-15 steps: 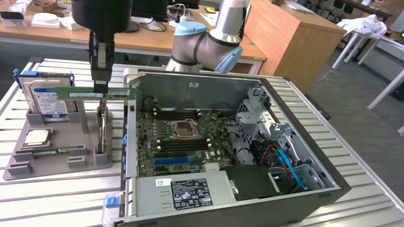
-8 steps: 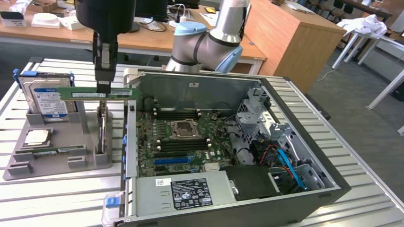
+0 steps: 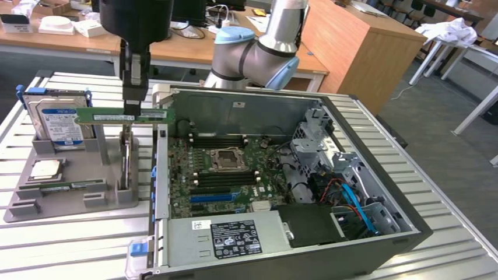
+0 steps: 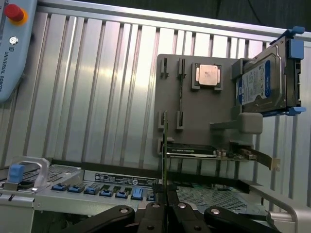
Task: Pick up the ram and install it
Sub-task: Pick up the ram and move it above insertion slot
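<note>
The ram (image 3: pixel 97 116) hangs level in the upper left of the exterior view, apparently clear above the grey holder (image 3: pixel 46 204) on the bench (image 3: pixel 78 245), just beside the open computer case (image 3: pixel 404 233). My gripper (image 3: pixel 130 109) is clamped on the ram's middle from above. I reckon that grip keeps the stick balanced, contacts facing down.
</note>
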Robot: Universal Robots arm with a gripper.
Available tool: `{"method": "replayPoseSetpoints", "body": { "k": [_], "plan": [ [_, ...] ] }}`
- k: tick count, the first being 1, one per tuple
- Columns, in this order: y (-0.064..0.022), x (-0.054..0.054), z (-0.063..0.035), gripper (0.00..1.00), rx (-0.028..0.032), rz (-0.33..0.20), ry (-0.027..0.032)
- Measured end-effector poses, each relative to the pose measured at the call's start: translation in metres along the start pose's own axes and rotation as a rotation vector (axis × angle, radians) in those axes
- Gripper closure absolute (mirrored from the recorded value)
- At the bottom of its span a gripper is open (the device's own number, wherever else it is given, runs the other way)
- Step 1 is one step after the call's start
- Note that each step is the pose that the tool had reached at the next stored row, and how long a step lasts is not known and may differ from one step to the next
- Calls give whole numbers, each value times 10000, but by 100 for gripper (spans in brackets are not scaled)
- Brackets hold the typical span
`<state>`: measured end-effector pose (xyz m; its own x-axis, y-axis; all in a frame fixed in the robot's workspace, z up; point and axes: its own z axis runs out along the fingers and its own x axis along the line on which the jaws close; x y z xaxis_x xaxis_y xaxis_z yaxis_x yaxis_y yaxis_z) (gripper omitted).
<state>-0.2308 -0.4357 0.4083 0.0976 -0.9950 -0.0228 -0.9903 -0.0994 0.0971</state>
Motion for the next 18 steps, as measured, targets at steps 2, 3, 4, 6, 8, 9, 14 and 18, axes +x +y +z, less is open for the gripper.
{"method": "replayPoseSetpoints", "body": {
  "k": [2, 3, 4, 6, 8, 9, 14, 18],
  "plan": [
    [-15, 1, -1, 88, -4, 0, 0],
    [-23, 2, -1, 88, -6, 0, 0],
    [-31, 3, -2, 88, -8, 0, 0],
    [-46, 5, -3, 88, -11, 0, -1],
    [-61, 6, -4, 88, -15, 0, -2],
    [-67, 7, -4, 88, -16, 1, -1],
    [-101, 10, -6, 88, -23, 0, -2],
    [-128, 13, -8, 88, -29, 0, -3]
  ]
}}
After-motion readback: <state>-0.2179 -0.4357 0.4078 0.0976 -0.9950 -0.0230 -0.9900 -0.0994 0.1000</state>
